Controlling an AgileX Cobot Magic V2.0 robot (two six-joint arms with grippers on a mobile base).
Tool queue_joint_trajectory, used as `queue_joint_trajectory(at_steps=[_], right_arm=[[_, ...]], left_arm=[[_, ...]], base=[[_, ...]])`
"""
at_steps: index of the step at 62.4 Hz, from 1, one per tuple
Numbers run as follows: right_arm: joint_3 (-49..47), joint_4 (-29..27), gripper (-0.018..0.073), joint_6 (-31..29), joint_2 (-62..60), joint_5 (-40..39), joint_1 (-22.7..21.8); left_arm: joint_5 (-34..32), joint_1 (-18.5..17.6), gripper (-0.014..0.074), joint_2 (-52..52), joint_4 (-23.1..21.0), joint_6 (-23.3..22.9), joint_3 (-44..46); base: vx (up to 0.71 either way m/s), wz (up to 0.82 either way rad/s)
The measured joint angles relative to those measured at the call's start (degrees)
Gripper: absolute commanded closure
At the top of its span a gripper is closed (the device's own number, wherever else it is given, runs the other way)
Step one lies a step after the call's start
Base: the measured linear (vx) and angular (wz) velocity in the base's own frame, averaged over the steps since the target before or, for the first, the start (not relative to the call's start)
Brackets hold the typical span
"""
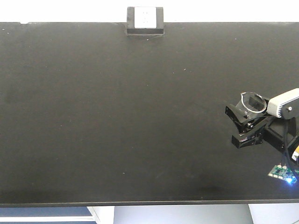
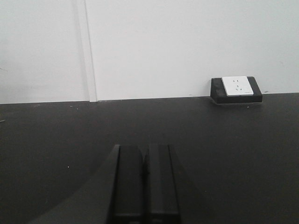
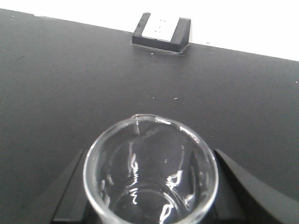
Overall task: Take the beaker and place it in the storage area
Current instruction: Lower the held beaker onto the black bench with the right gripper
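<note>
Right end effector is closed partway on the beaker, one black finger on each side of the glass and pressed to its wall. Beaker sits upright, rim level, pouring lip facing the rear of the desk. Front view puts it over the storage area desk, near the right edge and about mid-depth, well apart from the socket box at the rear edge. Can't tell whether the beaker base touches the desk or hangs above it. Grey wrist housing is just right of the beaker, and a small green circuit board with a blue light is nearer the front edge. Left end effector has its fingers pressed together with nothing between them. It's low over the desk, facing the white wall.
</note>
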State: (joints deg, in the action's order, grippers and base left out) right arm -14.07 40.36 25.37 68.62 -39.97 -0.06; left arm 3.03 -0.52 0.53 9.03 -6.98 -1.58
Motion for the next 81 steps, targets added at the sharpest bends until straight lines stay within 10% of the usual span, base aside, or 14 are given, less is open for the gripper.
queue_joint_trajectory(at_steps=[48, 81], right_arm=[[0.0, -4.98, 0.0573, -2.9, 7.03, -0.44, 0.0], [-1.71, -15.51, 0.0561, -15.15, 33.42, -23.83, 0.0]], left_arm=[[0.0, 0.0, 0.0603, 0.0, 0.0, 0.0, 0.0], [0.0, 0.0, 0.0603, 0.0, 0.0, 0.0, 0.0]], base=[[0.0, 0.0], [0.0, 0.0]])
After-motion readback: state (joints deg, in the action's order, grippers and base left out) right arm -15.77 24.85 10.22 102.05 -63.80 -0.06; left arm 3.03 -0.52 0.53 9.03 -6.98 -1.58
